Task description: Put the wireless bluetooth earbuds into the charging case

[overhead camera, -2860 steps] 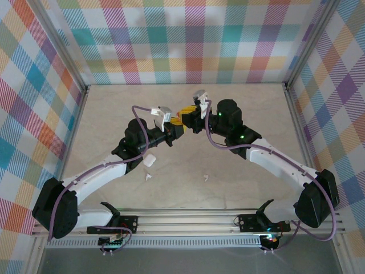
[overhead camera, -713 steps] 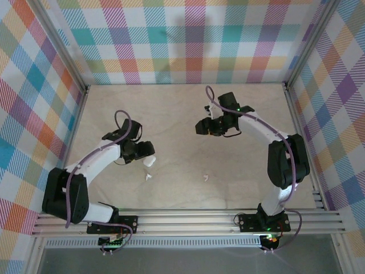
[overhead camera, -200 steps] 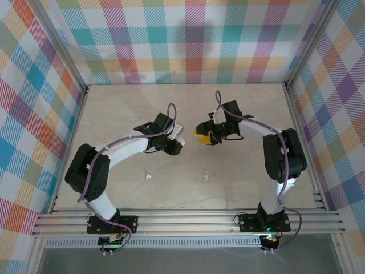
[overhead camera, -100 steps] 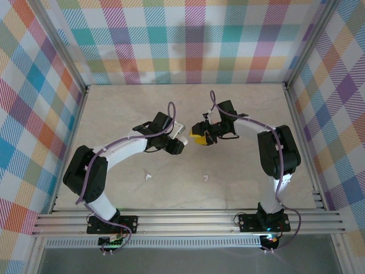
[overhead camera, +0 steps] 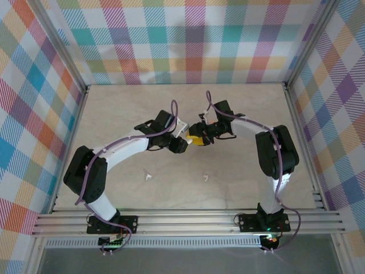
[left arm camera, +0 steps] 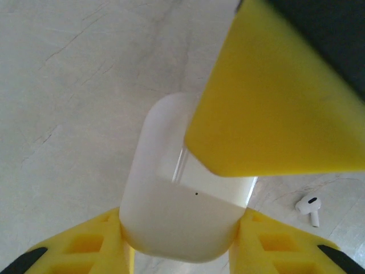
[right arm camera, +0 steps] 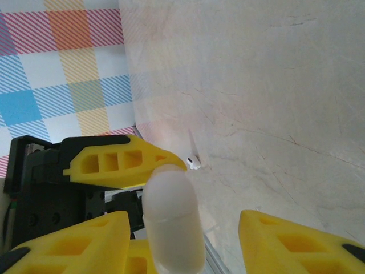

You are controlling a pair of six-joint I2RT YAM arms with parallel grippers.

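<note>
Looking down from the top camera, you have both arms reaching to the middle of the tabletop (overhead camera: 114, 114), where the left jaws and the right jaws meet tip to tip around the charging case (overhead camera: 190, 138); the case is held above the tabletop's centre. A white earbud (overhead camera: 148, 176) lies nearer the near edge, left of the middle, and a second earbud (overhead camera: 205, 178) lies level with it just right of the middle, both well apart from the case and loose on the surface. From the left wrist camera, you see the left jaws closed onto the white case (left arm camera: 179, 205), a yellow finger (left arm camera: 85, 248) pressed against each lower side of it, and a broad yellow finger (left arm camera: 274, 103) of the right jaws covers its upper right part. One white earbud (left arm camera: 308, 208) rests on the tabletop (left arm camera: 68, 85) beyond it; which of the two it is you cannot tell. From the right wrist camera, the case (right arm camera: 171, 222) stands edge-on between the right jaws, which are spread wide, with a clear gap on one side. A left finger (right arm camera: 122, 160) shows behind it, and an earbud (right arm camera: 194, 163) lies out on the open tabletop.
</note>
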